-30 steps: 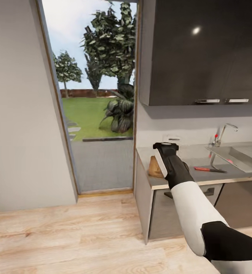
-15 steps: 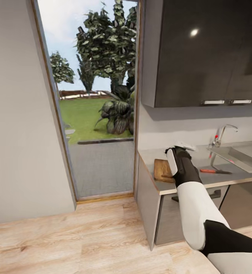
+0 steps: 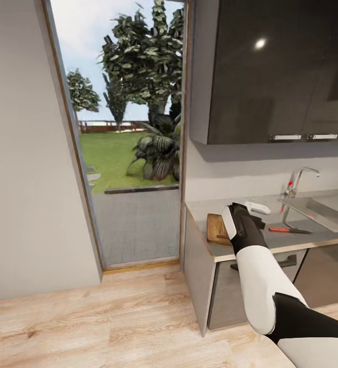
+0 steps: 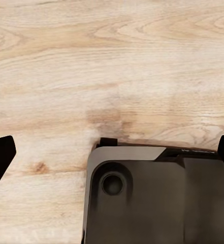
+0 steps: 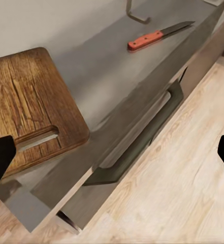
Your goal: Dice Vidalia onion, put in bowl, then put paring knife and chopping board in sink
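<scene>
The dark-brown chopping board [image 3: 216, 228] [image 5: 25, 101] lies at the near left end of the grey countertop [image 3: 271, 217], its handle slot toward the counter's front edge. To its right lies the orange-handled paring knife [image 3: 286, 230] [image 5: 153, 37]. The sink [image 3: 324, 210] with its chrome tap [image 3: 295, 182] is at the far right. The Vidalia onion is hidden. My right gripper [image 5: 112, 155] hangs open above the counter's front edge beside the board, holding nothing. A white rounded shape [image 3: 257, 207] sits behind my right wrist; bowl or gripper part, I cannot tell. My left gripper [image 4: 112, 152] is open over the floor.
Dark wall cabinets [image 3: 271, 71] hang above the counter. A drawer handle [image 5: 137, 137] runs under the counter's front edge. A tall glass opening [image 3: 130, 133] onto a garden stands left of the counter. Pale wood floor [image 3: 113, 317] lies in front.
The camera shifted a little at first. My right arm has lowered and swung right, so more of the chopping board shows to its left.
</scene>
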Controlling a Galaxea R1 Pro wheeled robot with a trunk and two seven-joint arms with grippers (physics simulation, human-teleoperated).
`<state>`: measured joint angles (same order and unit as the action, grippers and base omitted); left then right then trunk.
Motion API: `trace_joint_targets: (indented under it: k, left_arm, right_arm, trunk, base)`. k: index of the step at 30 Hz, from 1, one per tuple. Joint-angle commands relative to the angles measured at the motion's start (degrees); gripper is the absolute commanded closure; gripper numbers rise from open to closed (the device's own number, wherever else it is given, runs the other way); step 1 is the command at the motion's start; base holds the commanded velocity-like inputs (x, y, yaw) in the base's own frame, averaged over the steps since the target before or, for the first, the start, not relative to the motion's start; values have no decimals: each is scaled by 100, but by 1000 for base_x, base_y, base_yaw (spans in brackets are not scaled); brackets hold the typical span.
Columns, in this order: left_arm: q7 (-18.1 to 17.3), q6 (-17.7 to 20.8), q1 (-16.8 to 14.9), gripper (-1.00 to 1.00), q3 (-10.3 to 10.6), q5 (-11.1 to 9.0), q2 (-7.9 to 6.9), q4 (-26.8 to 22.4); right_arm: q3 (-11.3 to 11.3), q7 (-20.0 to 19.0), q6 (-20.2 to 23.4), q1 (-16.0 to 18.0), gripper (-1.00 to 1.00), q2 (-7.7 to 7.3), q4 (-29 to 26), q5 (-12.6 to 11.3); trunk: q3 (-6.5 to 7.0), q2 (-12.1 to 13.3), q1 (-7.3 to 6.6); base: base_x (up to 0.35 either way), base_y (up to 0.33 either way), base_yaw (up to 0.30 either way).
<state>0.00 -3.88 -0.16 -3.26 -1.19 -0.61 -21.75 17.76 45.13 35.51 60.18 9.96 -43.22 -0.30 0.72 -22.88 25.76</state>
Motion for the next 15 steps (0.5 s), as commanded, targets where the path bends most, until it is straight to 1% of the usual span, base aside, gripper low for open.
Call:
trace_joint_targets:
  k: [1,10,12,15]
  left_arm:
    - [0,-18,-1,-100,-8,-13,0,5]
    - [0,-16,-1,-100,-8,-11,2,5]
    - [0,-16,-1,-100,-8,-11,2,5]
    - [0,-19,-1,-100,-8,-9,0,5]
  right_arm:
    - [13,56,29,2,-100,4,-1,-4]
    - [32,149,26,2,-100,4,267,-8]
    - [33,152,26,2,-100,4,309,-31]
    - [34,153,26,2,-100,4,332,-66]
  trunk:
    - [-3,-4,2]
    - [-3,-4,2]
    - [-3,-4,2]
    - [-3,-4,2]
  base:
    - [0,0,0]
    - [6,3,0]
    - [126,80,0]
    - [223,150,0]
